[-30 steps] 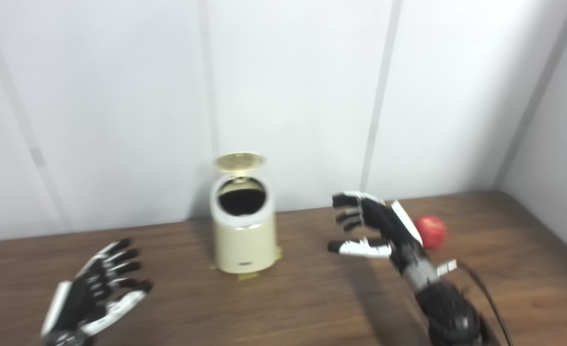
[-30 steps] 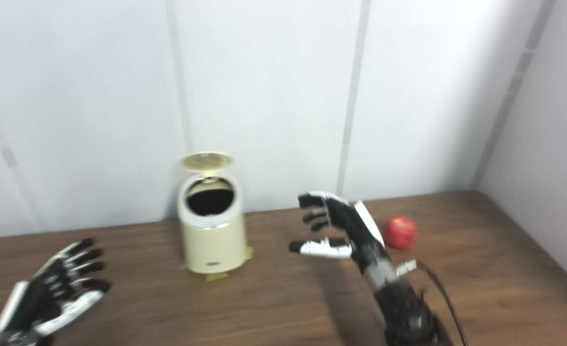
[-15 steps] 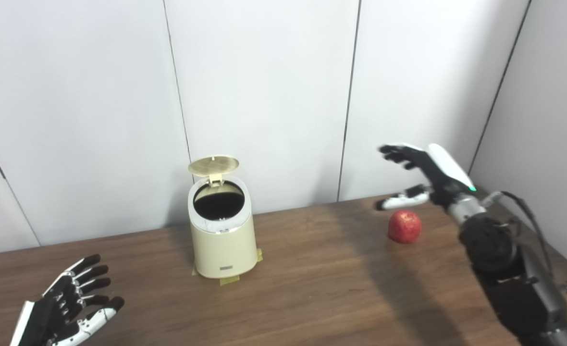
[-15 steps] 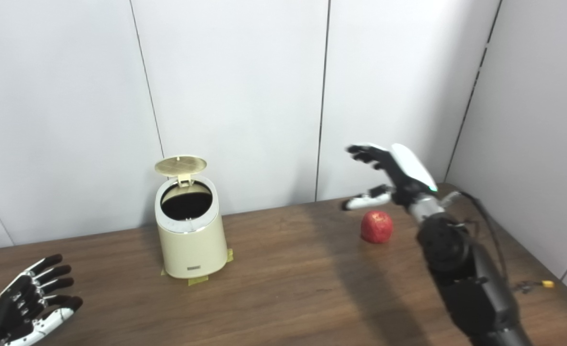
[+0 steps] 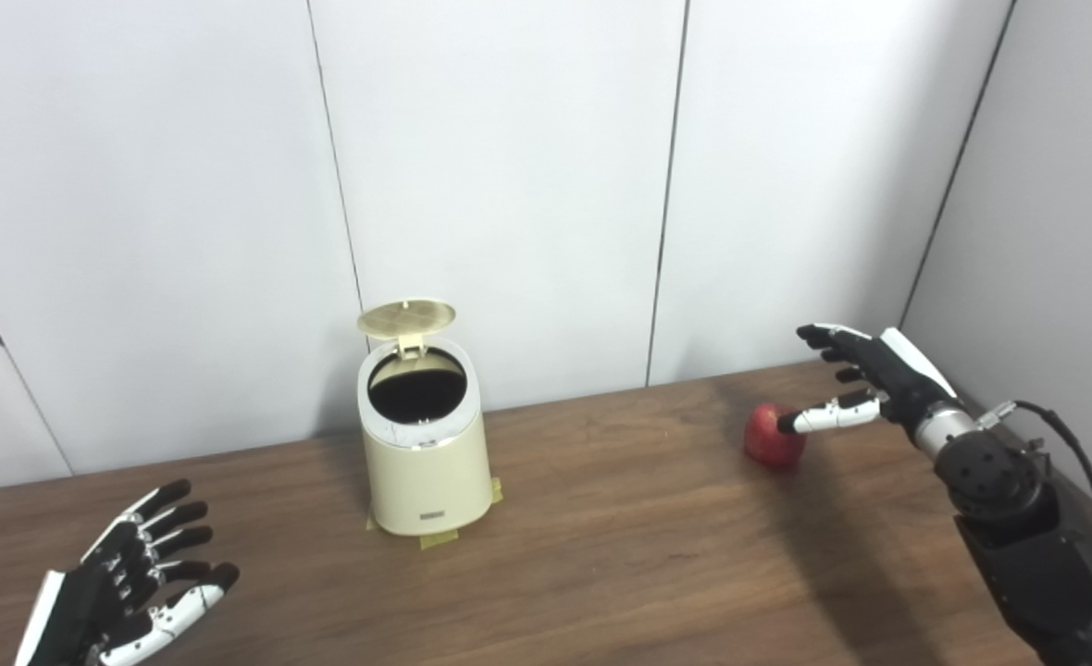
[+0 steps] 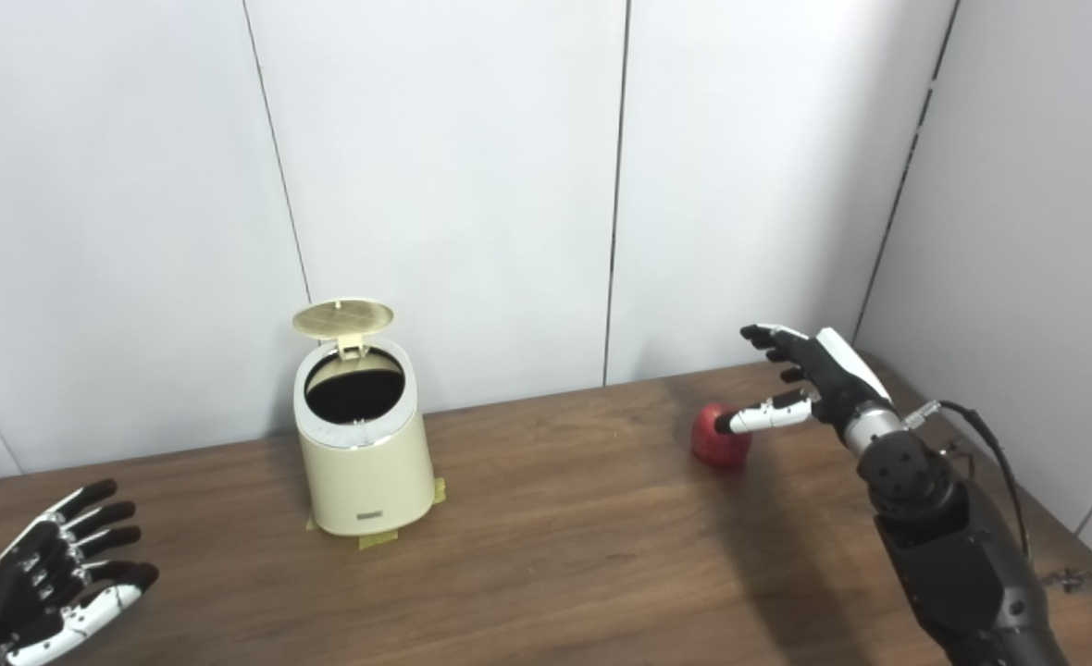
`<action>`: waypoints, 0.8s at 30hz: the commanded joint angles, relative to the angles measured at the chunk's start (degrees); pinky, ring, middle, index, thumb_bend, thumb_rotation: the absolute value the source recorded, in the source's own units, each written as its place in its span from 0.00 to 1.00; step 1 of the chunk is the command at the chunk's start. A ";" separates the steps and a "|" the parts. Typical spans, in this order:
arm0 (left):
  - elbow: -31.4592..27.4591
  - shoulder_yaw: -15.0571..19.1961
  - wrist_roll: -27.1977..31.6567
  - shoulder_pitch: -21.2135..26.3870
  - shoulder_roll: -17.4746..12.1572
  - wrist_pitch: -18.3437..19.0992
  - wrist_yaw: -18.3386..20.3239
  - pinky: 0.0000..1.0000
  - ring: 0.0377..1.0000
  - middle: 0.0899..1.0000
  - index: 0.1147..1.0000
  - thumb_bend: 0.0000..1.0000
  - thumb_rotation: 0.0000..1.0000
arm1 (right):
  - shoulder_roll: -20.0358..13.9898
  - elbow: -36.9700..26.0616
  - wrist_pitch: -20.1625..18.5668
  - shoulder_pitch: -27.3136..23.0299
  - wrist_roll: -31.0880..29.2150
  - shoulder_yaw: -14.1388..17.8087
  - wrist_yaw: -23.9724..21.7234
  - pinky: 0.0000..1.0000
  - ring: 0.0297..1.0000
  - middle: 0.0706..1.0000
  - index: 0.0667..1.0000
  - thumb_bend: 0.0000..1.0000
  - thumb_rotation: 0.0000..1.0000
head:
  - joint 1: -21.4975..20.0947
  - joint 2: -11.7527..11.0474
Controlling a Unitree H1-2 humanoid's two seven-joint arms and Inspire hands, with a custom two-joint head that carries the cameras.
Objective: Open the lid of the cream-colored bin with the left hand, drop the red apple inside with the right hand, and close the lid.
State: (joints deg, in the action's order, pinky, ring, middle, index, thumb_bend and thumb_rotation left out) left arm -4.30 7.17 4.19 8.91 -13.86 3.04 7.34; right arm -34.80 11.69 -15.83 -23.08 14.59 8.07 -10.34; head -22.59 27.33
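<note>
The bin (image 5: 424, 449) stands near the table's back edge, lid (image 5: 406, 316) up, ready for the apple (image 5: 772, 438). The right hand (image 5: 856, 381) hovers spread wide over it, holding nothing. The left hand (image 5: 130, 589) waits spread and empty at the front left corner.

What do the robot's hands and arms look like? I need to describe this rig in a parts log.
Both hands are black with white panels: the left hand and right hand each have dark fingers, a white back plate and a white thumb with a black tip. The right forearm is bulky black behind a silver wrist ring, with a thin black cable looping alongside.

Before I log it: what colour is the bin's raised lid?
Pale gold round lid; left eye view.
</note>
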 commanded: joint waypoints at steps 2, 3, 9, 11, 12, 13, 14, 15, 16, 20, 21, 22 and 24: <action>-2.20 -0.05 -0.39 2.13 -1.27 -0.61 0.03 0.61 0.72 0.76 0.82 0.59 0.00 | -1.34 -0.04 -0.47 -1.85 -1.39 0.59 0.26 0.83 0.89 0.89 0.88 0.83 0.19 | 0.09 0.13; -2.27 -0.09 -0.40 2.13 -1.31 -0.60 0.10 0.61 0.72 0.76 0.81 0.59 0.00 | -1.17 0.68 -0.44 -1.85 -1.25 0.26 0.54 0.82 0.89 0.89 0.88 0.84 0.19 | 0.04 0.16; -2.91 -0.31 -0.54 1.96 -1.42 0.10 0.27 0.61 0.71 0.76 0.80 0.59 0.00 | -0.04 6.23 2.76 -2.74 -1.22 -0.99 2.95 0.80 0.87 0.87 0.88 0.85 0.19 | 0.10 0.37; -3.12 -0.40 -0.65 1.90 -1.42 0.27 0.30 0.62 0.72 0.76 0.81 0.59 0.00 | 0.51 8.15 3.80 -3.10 -2.45 -0.73 3.02 0.81 0.88 0.88 0.88 0.84 0.16 | 0.18 0.44; -3.08 -0.46 -0.75 1.90 -1.46 0.14 0.36 0.62 0.72 0.76 0.81 0.58 0.00 | 0.82 8.69 3.85 -3.20 -2.87 -0.65 3.08 0.82 0.89 0.88 0.88 0.85 0.17 | 0.21 0.48; -3.05 -0.58 -0.95 1.91 -1.52 0.03 0.40 0.62 0.72 0.76 0.81 0.57 0.00 | 1.33 8.97 3.36 -3.32 -3.11 -0.56 3.38 0.83 0.89 0.89 0.88 0.84 0.17 | 0.23 0.51; -3.01 -0.68 -1.09 1.93 -1.54 -0.03 0.42 0.62 0.71 0.76 0.81 0.57 0.00 | 1.70 9.23 3.16 -3.42 -3.08 -0.66 3.73 0.84 0.89 0.88 0.88 0.84 0.16 | 0.23 0.51; -2.99 -0.79 -1.21 1.95 -1.59 -0.05 0.45 0.62 0.71 0.75 0.80 0.57 0.00 | 2.01 9.60 3.30 -3.52 -3.02 -0.82 4.10 0.84 0.89 0.88 0.88 0.84 0.15 | 0.23 0.57; -3.00 -0.89 -1.30 1.95 -1.57 -0.06 0.46 0.62 0.71 0.76 0.80 0.57 0.00 | 2.20 10.14 3.92 -3.60 -2.88 -1.14 4.48 0.84 0.88 0.87 0.88 0.84 0.14 | 0.23 0.57; -3.73 -1.25 -2.00 1.72 -1.26 0.15 0.06 0.61 0.71 0.75 0.81 0.57 0.00 | 2.29 13.07 6.67 -4.12 -1.96 -2.91 5.38 0.82 0.87 0.87 0.87 0.82 0.13 | 0.71 0.94; -3.88 -1.29 -2.04 1.71 -1.23 0.27 0.05 0.61 0.71 0.75 0.81 0.57 0.00 | 2.36 13.66 6.79 -4.33 -1.58 -3.40 5.60 0.81 0.87 0.87 0.87 0.82 0.13 | 0.71 0.94; -4.02 -1.31 -2.04 1.68 -1.21 0.41 0.07 0.61 0.71 0.75 0.81 0.57 0.00 | 2.43 14.06 6.79 -4.48 -1.32 -3.76 5.73 0.80 0.87 0.87 0.87 0.82 0.14 | 0.77 0.97; -3.97 -1.41 -2.07 1.64 -1.28 0.15 0.15 0.61 0.71 0.75 0.82 0.57 0.00 | 2.47 15.53 7.18 -4.98 -1.10 -4.44 6.06 0.79 0.87 0.87 0.87 0.82 0.14 | 0.97 1.07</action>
State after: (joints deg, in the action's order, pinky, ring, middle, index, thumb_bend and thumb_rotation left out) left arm -6.56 5.76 2.45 8.73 -14.36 3.82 7.59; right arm -31.65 26.52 -10.62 -25.40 13.24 3.96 -4.70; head -21.54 28.39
